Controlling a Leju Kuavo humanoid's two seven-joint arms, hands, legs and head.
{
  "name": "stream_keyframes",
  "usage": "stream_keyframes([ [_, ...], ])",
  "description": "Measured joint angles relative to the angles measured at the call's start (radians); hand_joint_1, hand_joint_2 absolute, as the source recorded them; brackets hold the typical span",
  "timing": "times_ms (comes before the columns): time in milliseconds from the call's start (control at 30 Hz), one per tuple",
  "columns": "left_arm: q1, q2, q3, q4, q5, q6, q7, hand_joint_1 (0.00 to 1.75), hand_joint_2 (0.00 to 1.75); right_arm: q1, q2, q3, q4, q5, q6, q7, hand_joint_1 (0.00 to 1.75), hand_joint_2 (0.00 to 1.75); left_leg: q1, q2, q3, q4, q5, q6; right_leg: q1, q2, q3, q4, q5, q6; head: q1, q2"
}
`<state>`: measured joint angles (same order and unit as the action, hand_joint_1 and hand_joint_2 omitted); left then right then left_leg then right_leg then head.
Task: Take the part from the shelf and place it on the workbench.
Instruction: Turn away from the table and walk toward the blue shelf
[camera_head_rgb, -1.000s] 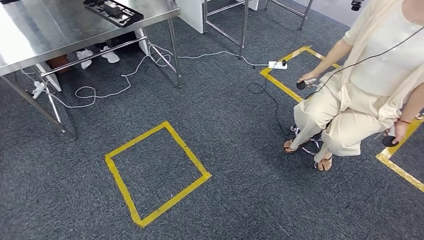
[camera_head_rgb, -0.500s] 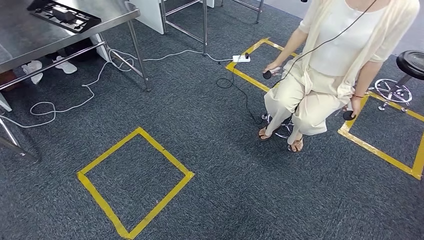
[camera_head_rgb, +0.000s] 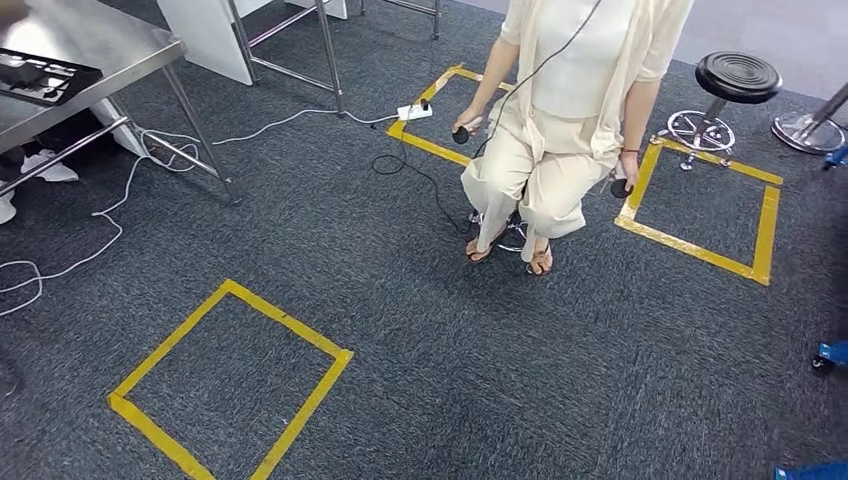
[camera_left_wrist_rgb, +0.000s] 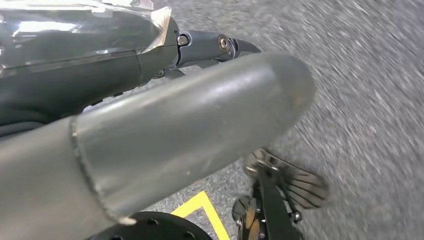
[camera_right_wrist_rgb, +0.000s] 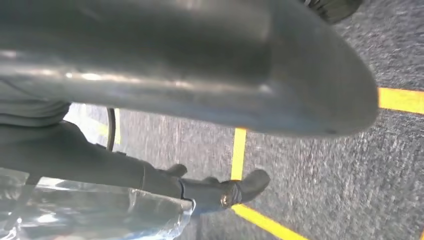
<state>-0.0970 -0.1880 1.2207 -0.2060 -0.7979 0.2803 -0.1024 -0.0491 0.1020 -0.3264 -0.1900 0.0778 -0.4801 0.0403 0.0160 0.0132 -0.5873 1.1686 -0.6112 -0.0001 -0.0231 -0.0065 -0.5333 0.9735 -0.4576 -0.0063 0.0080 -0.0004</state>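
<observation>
A steel workbench (camera_head_rgb: 95, 45) stands at the upper left of the head view, with a black tray-like part (camera_head_rgb: 42, 76) lying on it. My left hand (camera_left_wrist_rgb: 150, 115) hangs over the grey carpet; its thick grey thumb and its dark fingers (camera_left_wrist_rgb: 210, 45) are apart, with nothing between them. My right hand (camera_right_wrist_rgb: 200, 75) hangs the same way above yellow floor tape, its dark fingers (camera_right_wrist_rgb: 210, 192) stretched out and empty. Clear plastic film wraps the back of each hand.
A person (camera_head_rgb: 565, 110) sits on a stool mid-floor, holding a controller in each hand. A black stool (camera_head_rgb: 738, 76) stands behind a taped yellow square (camera_head_rgb: 700, 250). Another yellow square (camera_head_rgb: 285, 322) lies at the lower left. Cables and a power strip (camera_head_rgb: 414, 111) cross the carpet. Blue wheeled frame (camera_head_rgb: 832, 353) at right.
The camera has swung right, so the whole scene has slid left. The workbench is now at the left edge, the seated person is central, and the black stool and second square have come into view.
</observation>
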Motion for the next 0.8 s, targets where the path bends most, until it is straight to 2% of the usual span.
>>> stream_keyframes([
  [33, 0.0, 0.0, 0.0, 0.0, 0.0, -0.003, -0.006, 0.0, 0.0, -0.001, 0.001, 0.0, 0.0, -0.001, 0.003, -0.006, 0.0, 0.0, 0.001, -0.011, -0.032, 0.07, -0.031, -0.003, 0.002, 0.011, -0.003, 0.0, 0.002, -0.002, -0.001, 0.0],
  [67, 0.0, 0.001, 0.0, 0.0, 0.001, -0.005, -0.009, 0.0, 0.0, -0.001, 0.003, 0.0, 0.0, -0.001, 0.005, -0.01, 0.0, 0.0, 0.003, -0.015, -0.054, 0.116, -0.043, -0.005, 0.003, 0.023, -0.005, 0.001, 0.002, -0.003, -0.001, 0.0],
  [100, 0.0, 0.002, 0.0, 0.0, 0.001, -0.006, -0.01, 0.0, 0.0, -0.001, 0.003, 0.0, 0.0, -0.002, 0.005, -0.011, 0.0, 0.0, 0.005, -0.016, -0.057, 0.123, -0.032, -0.007, 0.003, 0.036, -0.005, 0.002, 0.003, -0.003, -0.001, 0.0],
  [133, 0.0, 0.003, 0.0, 0.0, 0.001, -0.007, -0.01, 0.0, 0.0, -0.001, 0.004, 0.0, 0.0, -0.002, 0.006, -0.012, 0.0, 0.0, 0.009, -0.018, -0.041, 0.088, -0.002, -0.009, 0.003, 0.051, -0.005, 0.004, 0.003, -0.002, -0.001, 0.0],
  [167, 0.0, 0.005, 0.0, 0.0, 0.0, -0.006, -0.005, 0.0, 0.0, -0.002, 0.004, 0.0, 0.0, -0.001, 0.006, -0.009, 0.0, 0.0, 0.014, -0.029, -0.009, 0.02, 0.039, -0.01, 0.002, 0.065, -0.005, 0.008, 0.002, -0.001, -0.002, 0.0],
  [233, 0.0, 0.006, 0.0, 0.0, 0.0, -0.002, 0.015, 0.0, 0.0, -0.004, 0.004, 0.0, 0.0, 0.006, 0.001, 0.004, 0.0, 0.0, 0.023, -0.078, 0.049, -0.108, 0.092, -0.01, 0.005, 0.091, -0.012, 0.022, 0.0, 0.007, -0.001, 0.0],
  [267, 0.0, 0.006, 0.0, 0.0, -0.001, 0.001, 0.026, 0.0, 0.0, -0.005, 0.003, 0.0, 0.0, 0.01, -0.003, 0.012, 0.0, 0.0, 0.024, -0.097, 0.062, -0.14, 0.1, -0.007, 0.007, 0.101, -0.019, 0.027, -0.001, 0.014, -0.001, 0.0],
  [300, 0.0, 0.006, 0.0, 0.001, -0.001, 0.005, 0.034, 0.0, 0.0, -0.005, 0.002, 0.0, 0.0, 0.014, -0.005, 0.018, 0.0, 0.0, 0.021, -0.104, 0.064, -0.149, 0.098, -0.002, 0.008, 0.112, -0.027, 0.029, 0.001, 0.023, -0.001, 0.0],
  [367, 0.0, 0.003, 0.0, 0.001, -0.002, 0.01, 0.039, 0.0, 0.0, -0.001, -0.001, 0.0, 0.0, 0.018, -0.006, 0.024, 0.0, 0.0, 0.014, -0.079, 0.065, -0.155, 0.104, 0.015, 0.005, 0.127, -0.042, 0.029, 0.006, 0.04, -0.002, 0.0],
  [400, 0.0, 0.002, 0.0, 0.001, -0.002, 0.011, 0.04, 0.0, 0.0, 0.001, -0.003, 0.0, 0.0, 0.019, -0.006, 0.026, 0.0, 0.0, 0.013, -0.066, 0.066, -0.161, 0.11, 0.026, 0.006, 0.115, -0.051, 0.041, 0.001, 0.044, -0.001, 0.0],
  [467, 0.001, -0.001, 0.0, 0.001, -0.002, 0.012, 0.04, 0.0, 0.0, 0.0, -0.005, 0.0, 0.0, 0.021, -0.006, 0.029, 0.0, 0.0, 0.013, -0.035, 0.067, -0.172, 0.119, 0.043, 0.008, 0.063, -0.095, 0.122, -0.041, 0.038, 0.003, 0.0],
  [500, 0.002, -0.001, 0.0, 0.001, -0.002, 0.012, 0.04, 0.0, 0.0, 0.0, -0.005, 0.0, 0.0, 0.021, -0.006, 0.029, 0.0, 0.0, 0.01, -0.02, 0.066, -0.173, 0.119, 0.046, 0.009, 0.038, -0.129, 0.187, -0.073, 0.033, 0.005, 0.0],
  [533, 0.003, -0.001, 0.0, 0.001, -0.002, 0.012, 0.041, 0.0, 0.0, -0.001, -0.005, 0.0, 0.0, 0.022, -0.006, 0.03, 0.0, 0.0, 0.008, -0.003, 0.064, -0.173, 0.12, 0.047, 0.008, 0.026, -0.162, 0.256, -0.101, 0.033, 0.007, 0.0],
  [567, 0.004, -0.001, 0.0, 0.001, -0.002, 0.012, 0.041, 0.0, 0.0, 0.0, -0.006, 0.0, 0.0, 0.023, -0.006, 0.031, 0.0, 0.0, 0.006, 0.013, 0.063, -0.173, 0.119, 0.047, 0.007, 0.021, -0.184, 0.304, -0.118, 0.036, 0.007, 0.0],
  [600, 0.004, -0.001, 0.0, 0.001, -0.002, 0.011, 0.041, 0.0, 0.0, 0.001, -0.006, 0.0, 0.0, 0.023, -0.006, 0.031, 0.0, 0.0, 0.004, 0.028, 0.063, -0.173, 0.119, 0.046, 0.006, 0.018, -0.186, 0.317, -0.119, 0.042, 0.007, 0.0],
  [633, 0.004, -0.001, 0.0, 0.001, -0.002, 0.011, 0.042, 0.0, 0.0, 0.003, -0.006, 0.0, 0.0, 0.023, -0.006, 0.031, 0.0, 0.0, 0.003, 0.041, 0.063, -0.173, 0.119, 0.045, 0.004, 0.013, -0.166, 0.288, -0.106, 0.051, 0.008, 0.0],
  [667, 0.004, -0.001, 0.0, 0.001, -0.002, 0.011, 0.042, 0.0, 0.0, 0.004, -0.007, 0.0, 0.0, 0.023, -0.006, 0.032, 0.0, 0.0, 0.003, 0.053, 0.065, -0.173, 0.117, 0.044, 0.002, 0.002, -0.126, 0.222, -0.083, 0.059, 0.008, 0.0],
  [700, 0.003, -0.001, 0.0, 0.001, -0.002, 0.011, 0.042, 0.0, 0.0, 0.004, -0.007, 0.0, 0.0, 0.024, -0.005, 0.032, 0.0, 0.0, 0.002, 0.063, 0.067, -0.173, 0.116, 0.041, 0.001, -0.02, -0.082, 0.144, -0.059, 0.064, 0.009, 0.0],
  [733, 0.003, -0.001, 0.0, 0.001, -0.002, 0.01, 0.042, 0.0, 0.0, 0.002, -0.007, 0.0, 0.0, 0.024, -0.005, 0.032, 0.0, 0.0, 0.0, 0.072, 0.07, -0.172, 0.112, 0.035, 0.003, -0.041, -0.045, 0.081, -0.039, 0.063, 0.009, 0.0],
  [767, 0.003, -0.001, 0.0, 0.001, -0.002, 0.009, 0.041, 0.0, 0.0, 0.0, -0.007, 0.0, 0.0, 0.025, -0.005, 0.032, 0.0, 0.0, -0.002, 0.08, 0.072, -0.171, 0.109, 0.029, 0.005, -0.056, -0.024, 0.042, -0.027, 0.058, 0.008, 0.0],
  [800, 0.002, -0.001, 0.0, 0.001, -0.002, 0.008, 0.041, 0.0, 0.0, -0.001, -0.007, 0.0, 0.0, 0.026, -0.004, 0.032, 0.0, 0.0, -0.004, 0.089, 0.075, -0.171, 0.107, 0.023, 0.009, -0.061, -0.019, 0.028, -0.021, 0.05, 0.008, 0.0],
])
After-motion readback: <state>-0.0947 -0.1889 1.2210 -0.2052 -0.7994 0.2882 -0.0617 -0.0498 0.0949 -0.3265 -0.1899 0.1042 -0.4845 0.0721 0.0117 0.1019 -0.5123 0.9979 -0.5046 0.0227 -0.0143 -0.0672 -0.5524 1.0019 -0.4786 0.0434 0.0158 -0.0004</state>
